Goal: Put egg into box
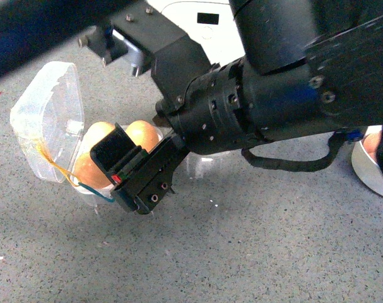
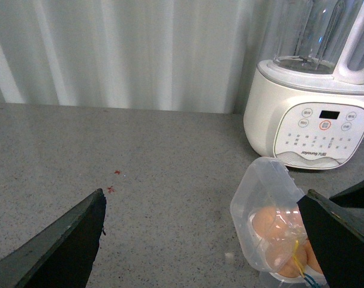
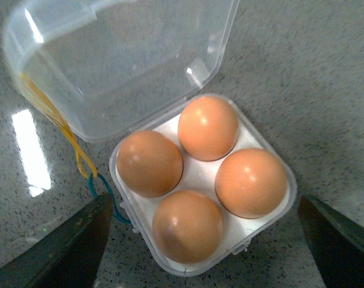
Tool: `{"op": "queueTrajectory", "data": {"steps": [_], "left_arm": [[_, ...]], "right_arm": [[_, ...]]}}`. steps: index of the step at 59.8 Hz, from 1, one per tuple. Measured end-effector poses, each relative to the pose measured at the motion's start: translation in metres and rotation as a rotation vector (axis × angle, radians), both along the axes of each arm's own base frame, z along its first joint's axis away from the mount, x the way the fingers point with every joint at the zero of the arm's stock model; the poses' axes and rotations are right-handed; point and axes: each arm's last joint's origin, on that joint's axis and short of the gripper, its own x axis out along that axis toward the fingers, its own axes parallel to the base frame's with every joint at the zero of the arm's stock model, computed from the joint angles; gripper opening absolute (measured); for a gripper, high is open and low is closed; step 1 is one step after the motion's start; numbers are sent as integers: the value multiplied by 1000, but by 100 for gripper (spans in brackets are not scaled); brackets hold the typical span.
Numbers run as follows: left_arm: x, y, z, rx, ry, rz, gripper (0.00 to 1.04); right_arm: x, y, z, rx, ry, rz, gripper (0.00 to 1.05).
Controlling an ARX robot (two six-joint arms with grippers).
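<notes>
The box [image 3: 201, 174] is standing on the grey surface [image 1: 273, 252] with its clear lid [image 3: 128, 60] thrown back toward the upper left of the right wrist frame. All four cells are holding a brown egg. The egg [image 3: 187, 225] of the task is sitting among them. I cannot tell for sure which one it is, but I am judging it to be the one at the lower middle of the frame, between the right fingers [image 3: 80, 252]. These fingers are showing at the two lower corners, spread wide apart and gripping nothing.

In the front view the right arm [image 1: 260, 95] is reaching across the middle of the frame and hanging over the box. The left fingers [image 2: 62, 252] are also standing wide open and empty, well apart from the box, with a white blender [image 2: 310, 120] at the upper right.

The placing step is looking finished, so the release is the step in hand. The next move is asking for a straight lift of the right arm, without brushing the eggs or the yellow and blue rubber bands [image 3: 80, 159] lying beside the box.
</notes>
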Motion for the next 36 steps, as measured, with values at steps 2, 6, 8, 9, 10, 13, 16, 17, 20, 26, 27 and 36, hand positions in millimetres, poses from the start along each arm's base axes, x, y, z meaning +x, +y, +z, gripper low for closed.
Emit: {"op": "queueTrajectory", "data": {"steps": [2, 6, 8, 9, 10, 13, 16, 17, 20, 26, 27, 36], "left_arm": [[0, 0, 0, 0, 0, 0, 98], [0, 0, 0, 0, 0, 0, 98], [0, 0, 0, 0, 0, 1, 98], [0, 0, 0, 0, 0, 1, 98], [0, 0, 0, 0, 0, 1, 98], [0, 0, 0, 0, 0, 0, 98], [0, 0, 0, 0, 0, -2, 98], [0, 0, 0, 1, 0, -5, 98], [0, 0, 0, -1, 0, 6, 98], [0, 0, 0, 0, 0, 3, 98], [0, 0, 0, 0, 0, 3, 98], [0, 0, 0, 0, 0, -1, 98]], "right_arm": [[-2, -5, 7, 24, -17, -27, 99], [-6, -16, 20, 64, -54, -88, 97], [-7, -20, 26, 75, -70, -107, 97], [-7, -23, 29, 83, -75, -118, 97], [-7, -23, 30, 80, -87, -139, 97], [-8, -25, 27, 93, -204, -310, 91], [-12, -36, 22, 131, -352, -583, 82], [-13, -40, 21, 135, -374, -633, 81], [-29, -69, 14, 168, -483, -903, 68], [-52, -107, 24, 241, -550, -1035, 49], [-56, -113, 25, 246, -554, -1038, 45], [-80, -143, 22, 238, -540, -1037, 18]]}}
